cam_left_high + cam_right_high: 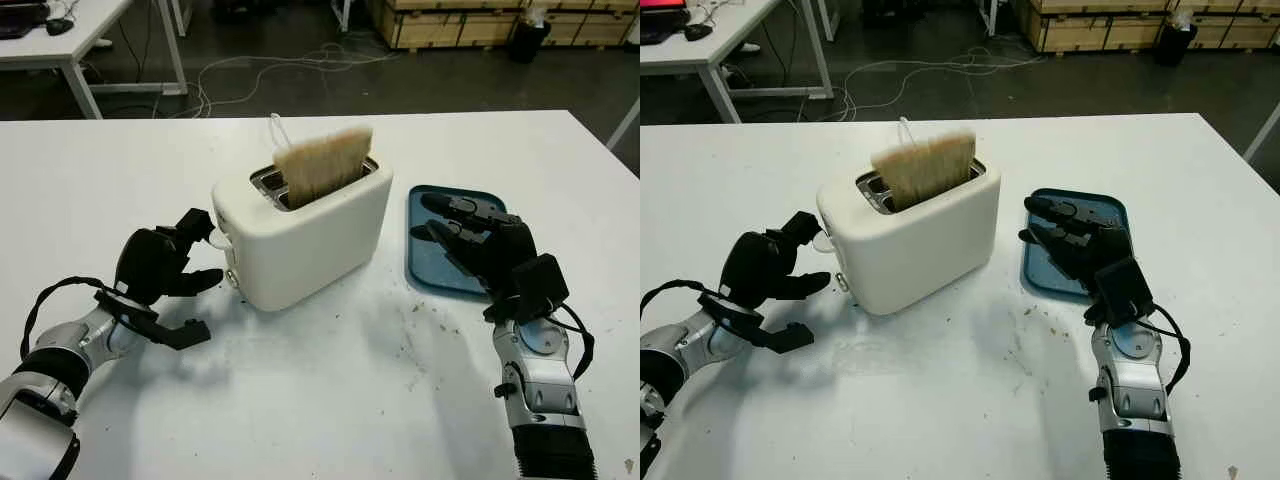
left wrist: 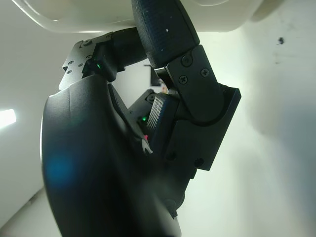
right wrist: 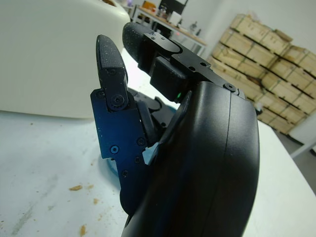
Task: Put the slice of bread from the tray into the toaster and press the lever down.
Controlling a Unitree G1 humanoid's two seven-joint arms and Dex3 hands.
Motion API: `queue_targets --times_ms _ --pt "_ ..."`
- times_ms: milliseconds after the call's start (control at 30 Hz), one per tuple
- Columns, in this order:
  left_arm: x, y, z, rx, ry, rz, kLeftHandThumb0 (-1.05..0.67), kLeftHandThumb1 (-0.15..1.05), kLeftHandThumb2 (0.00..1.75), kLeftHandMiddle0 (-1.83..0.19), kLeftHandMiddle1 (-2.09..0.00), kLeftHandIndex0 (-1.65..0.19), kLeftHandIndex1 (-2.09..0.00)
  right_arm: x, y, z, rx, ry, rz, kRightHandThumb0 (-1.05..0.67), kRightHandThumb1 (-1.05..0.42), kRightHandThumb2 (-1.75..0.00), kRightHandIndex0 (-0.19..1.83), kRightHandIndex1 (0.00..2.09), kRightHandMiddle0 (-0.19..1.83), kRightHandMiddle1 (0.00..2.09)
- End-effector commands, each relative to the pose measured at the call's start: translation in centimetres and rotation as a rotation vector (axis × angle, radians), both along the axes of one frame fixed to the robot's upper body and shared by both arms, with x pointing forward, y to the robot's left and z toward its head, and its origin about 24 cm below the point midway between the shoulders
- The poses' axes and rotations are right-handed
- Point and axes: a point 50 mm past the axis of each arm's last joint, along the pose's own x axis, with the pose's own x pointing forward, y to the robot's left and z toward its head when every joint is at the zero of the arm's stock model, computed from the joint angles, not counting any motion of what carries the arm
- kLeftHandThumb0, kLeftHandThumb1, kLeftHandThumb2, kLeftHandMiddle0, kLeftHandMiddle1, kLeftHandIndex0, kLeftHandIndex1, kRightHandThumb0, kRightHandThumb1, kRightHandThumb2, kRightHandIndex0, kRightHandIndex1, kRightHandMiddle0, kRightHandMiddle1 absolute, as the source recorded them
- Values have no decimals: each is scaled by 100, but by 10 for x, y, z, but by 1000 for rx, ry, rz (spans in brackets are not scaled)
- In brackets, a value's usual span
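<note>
A white toaster [image 1: 310,235] stands in the middle of the table. A slice of bread [image 1: 322,165] stands upright in its slot, with most of it sticking out above the top. The toaster's lever [image 1: 222,241] is a small white knob on the left end, sitting high. My left hand [image 1: 200,280] is closed beside that end, its upper finger reaching close to the lever; I cannot tell whether it touches. My right hand [image 1: 455,225] is open and hovers over the blue tray [image 1: 425,205] to the right of the toaster. No bread shows on the tray.
Crumbs [image 1: 410,320] are scattered on the white table in front of the tray. The table's far edge [image 1: 300,115] runs behind the toaster. Beyond it are floor cables, another table at the back left and wooden crates [image 1: 450,25] at the back right.
</note>
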Motion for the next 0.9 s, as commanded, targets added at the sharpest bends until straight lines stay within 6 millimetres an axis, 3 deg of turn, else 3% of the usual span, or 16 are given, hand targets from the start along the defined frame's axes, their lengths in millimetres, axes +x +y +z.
queue_targets --times_ms 0,100,433,533,600,667,733,800,867 --pt "6 -3 11 -10 -56 -9 -104 92 103 -116 -175 -8 -175 1 0 2 1 -22 2 -52 -92 -10 93 54 104 1" --pt "4 -4 11 -29 -72 -15 -103 92 102 -122 -175 -8 -175 1 0 2 0 -26 7 -52 -92 -11 93 55 104 1" --pt "-4 0 13 -37 -98 -35 -102 92 102 -105 -175 -1 -175 1 0 2 5 -24 10 -53 -92 -11 91 57 104 0" --pt "-8 11 24 -17 -155 -27 -100 92 104 -75 -175 0 -175 0 0 2 2 -22 6 -52 -92 -11 91 57 104 0" --pt "-9 23 35 24 -170 5 -100 92 107 -66 -175 0 -175 0 0 2 0 -25 10 -52 -92 -11 90 57 104 0" --pt "-9 35 48 62 -162 37 -102 92 112 -96 -175 0 -175 0 0 2 -3 -26 12 -51 -92 -12 91 58 104 0" --pt "-8 47 64 61 -105 73 -104 92 109 -142 -175 -9 -175 0 0 2 0 -26 15 -51 -92 -12 91 58 104 0" --pt "-6 58 81 43 -18 94 -105 92 103 -153 -175 -30 -175 0 0 1 2 -25 15 -51 -92 -12 90 58 104 0" --pt "-5 65 97 56 77 98 -105 92 95 -156 -175 -65 -175 0 1 1 0 -26 15 -52 -92 -11 90 58 104 0"
